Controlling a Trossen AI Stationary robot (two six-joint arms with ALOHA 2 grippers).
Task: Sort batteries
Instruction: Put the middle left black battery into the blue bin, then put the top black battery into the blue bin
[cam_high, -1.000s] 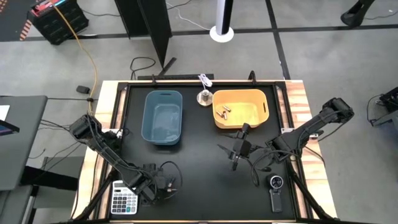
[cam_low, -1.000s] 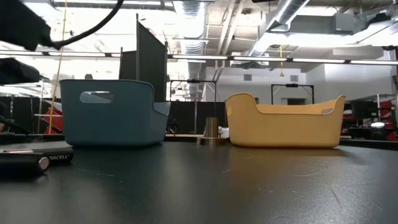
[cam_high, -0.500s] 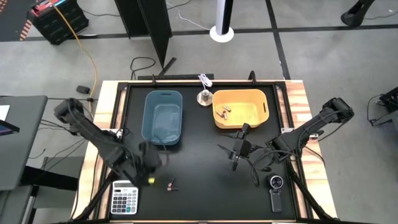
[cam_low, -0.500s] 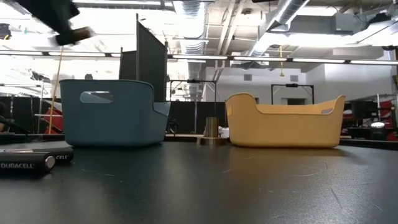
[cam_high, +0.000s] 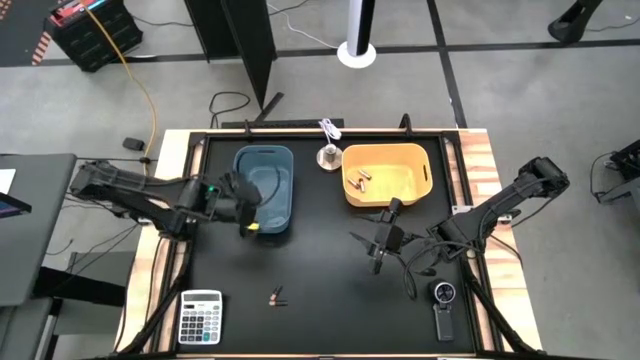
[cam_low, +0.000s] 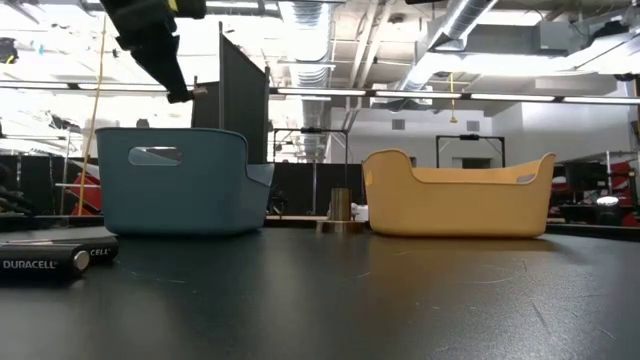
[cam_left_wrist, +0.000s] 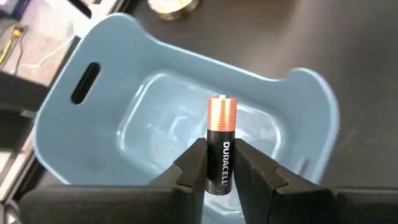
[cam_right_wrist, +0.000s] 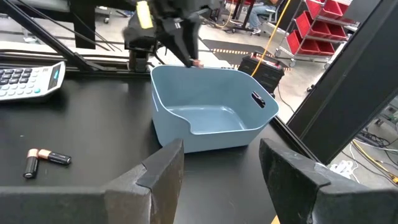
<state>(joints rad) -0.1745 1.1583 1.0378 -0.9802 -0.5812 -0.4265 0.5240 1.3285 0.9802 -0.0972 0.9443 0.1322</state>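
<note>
over the blue bin (cam_high: 263, 190), which sits toward the far left of the counter, the left gripper (cam_left_wrist: 221, 167) hangs with its fingers pinched on a black-and-copper battery (cam_left_wrist: 221, 146), copper end pointing away from the wrist and down into the bin's empty floor. from above, the left gripper (cam_high: 247, 208) sits at the bin's near left rim, so the step in hand looks like the drop into the blue bin; the next move calls for easing a little further over the hollow and parting the fingers so the battery falls inside rather than glancing off the wall. two more batteries (cam_high: 276, 296) lie touching on the black counter near the front edge, just right of the calculator (cam_high: 201, 318) at the front left corner, and they show again in the low view (cam_low: 55, 257). the yellow bin (cam_high: 387, 175) at the far middle-right already holds a few batteries (cam_high: 359, 181). the right gripper (cam_high: 379, 243) waits above the counter's middle right, fingers spread wide and holding nothing.
</note>
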